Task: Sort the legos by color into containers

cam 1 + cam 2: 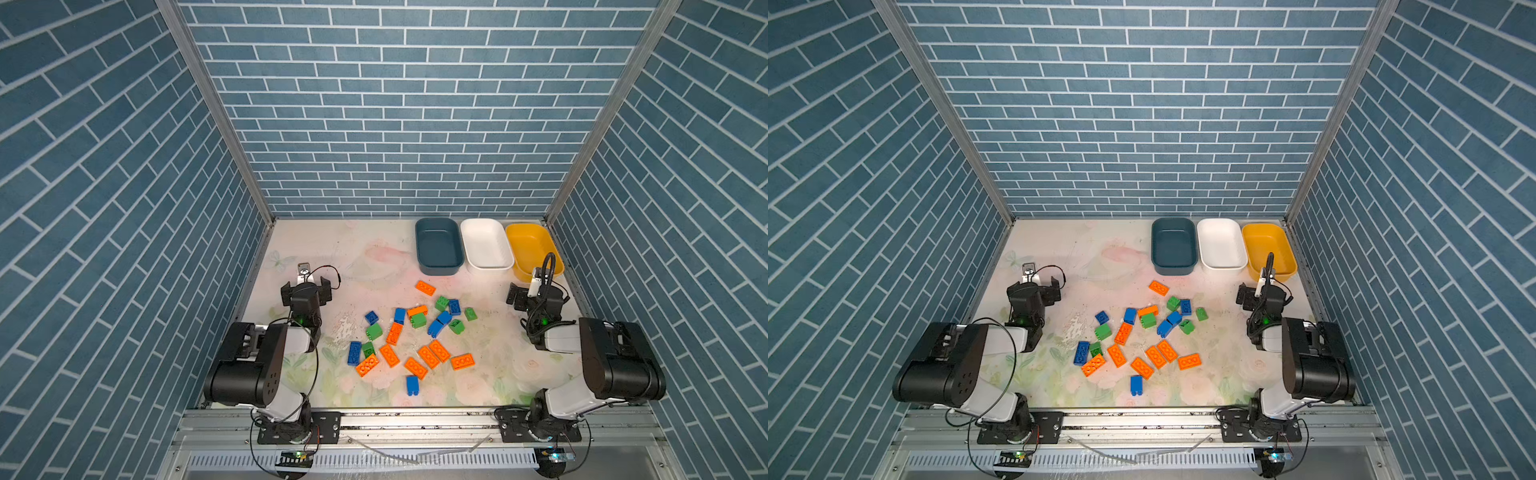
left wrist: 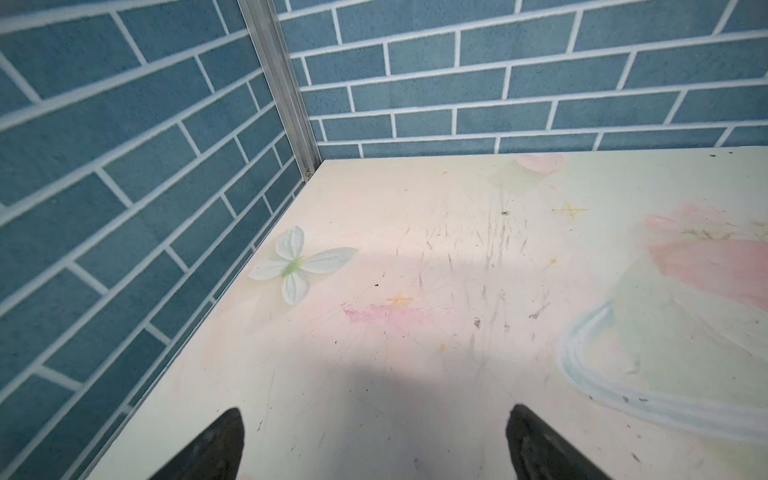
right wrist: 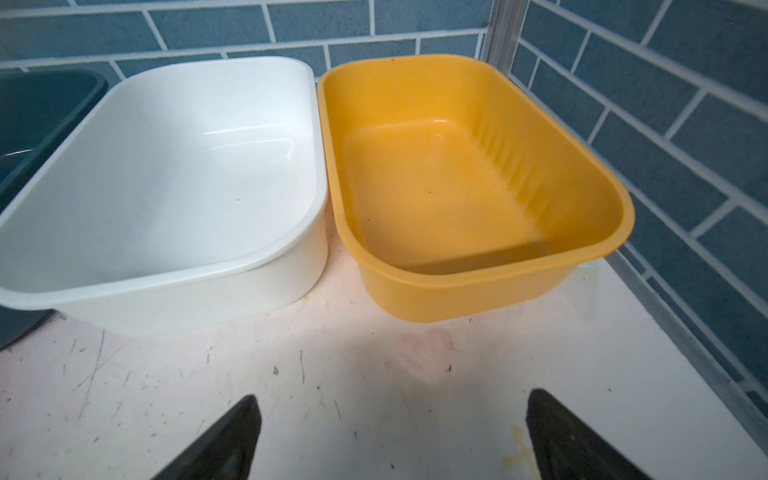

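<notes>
Right gripper (image 3: 392,397) wide; tubs (image 3: 457,286) lengthwise wallward.

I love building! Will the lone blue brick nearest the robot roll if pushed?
Probably not: the blue brick looks boxy and flat-sided, so it should slide. It seems to be hard plastic, so likely stiff. Being small, it is probably light.

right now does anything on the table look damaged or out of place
Nothing spilled or broken. The table is scuffed with dark scratches, with a worn whitish patch just left of the legos, a few of which lie tipped over.
</notes>
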